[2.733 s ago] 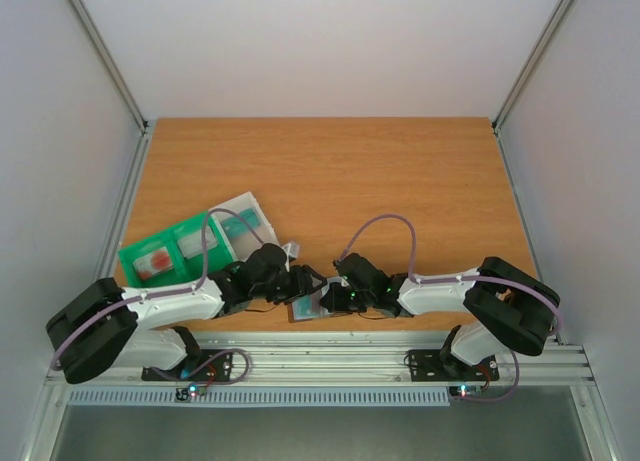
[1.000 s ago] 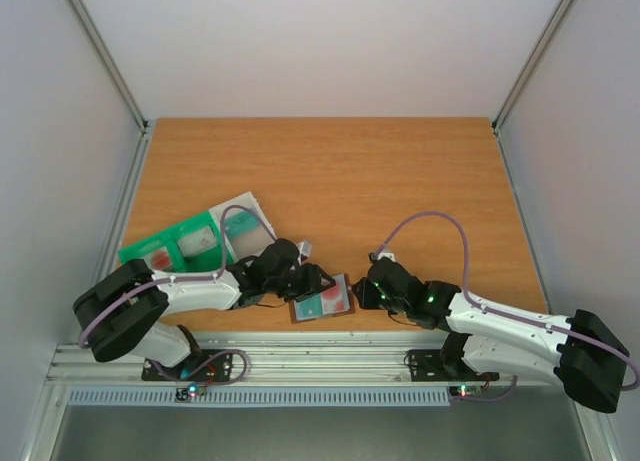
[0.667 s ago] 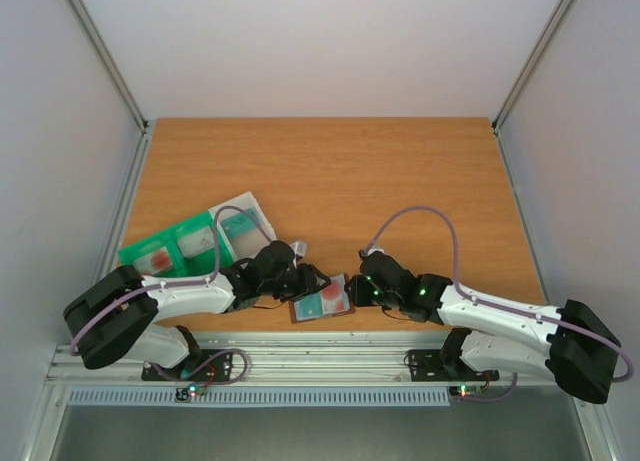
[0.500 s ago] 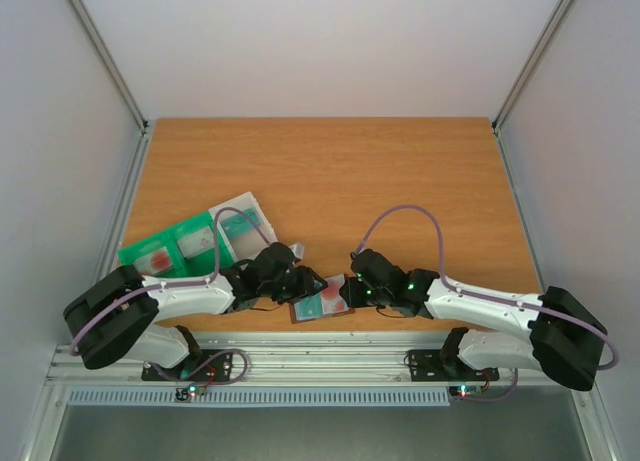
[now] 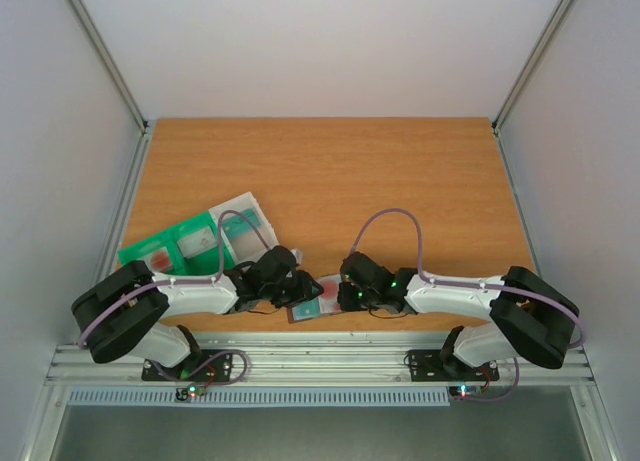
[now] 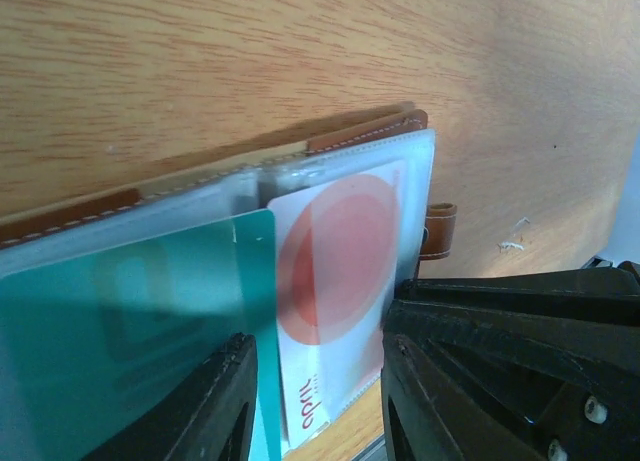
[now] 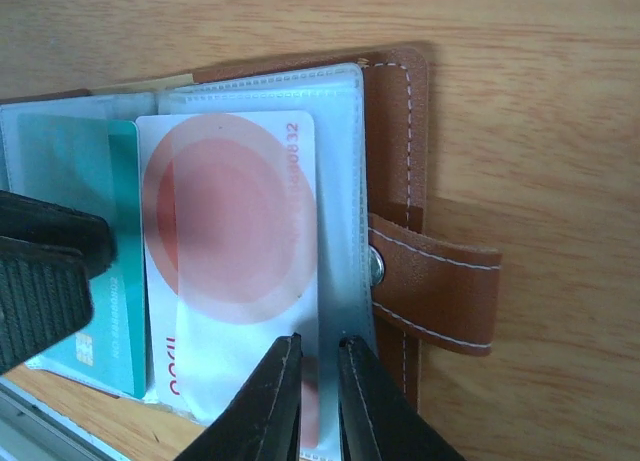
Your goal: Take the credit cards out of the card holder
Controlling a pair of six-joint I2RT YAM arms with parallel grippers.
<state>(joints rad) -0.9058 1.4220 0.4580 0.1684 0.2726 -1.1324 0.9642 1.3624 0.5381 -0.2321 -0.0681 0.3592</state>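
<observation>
Partly done, by the look of it. Card holder (image 7: 400, 111) lies open at near edge of table (image 5: 330, 171), between both grippers.
- Red-circle card (image 7: 230, 231) still in holder's pocket on right-arm side. Teal card (image 7: 75, 156) in pocket beside it.
- Left gripper (image 6: 315, 351): fingers apart, straddling holder's cards.
- Right gripper (image 7: 318, 356): fingers nearly together at red-circle card's near edge. Cannot tell if clamped.
- Green tray (image 5: 135, 251), left of holder, carries pale cards (image 5: 190, 243), seemingly already out.

1. The worktop (image 5: 330, 171) is a flat board of orange-brown wood grain, closed in by pale walls.
2. A flat green plastic tray (image 5: 170, 229) lies on its left side, slanted to the edges.
3. A translucent grey box (image 5: 245, 221) sits right against the tray's right end.
4. A brown leather card holder (image 7: 398, 161) lies opened flat by the near edge, clear pockets facing up, snap strap sticking out sideways.
</observation>
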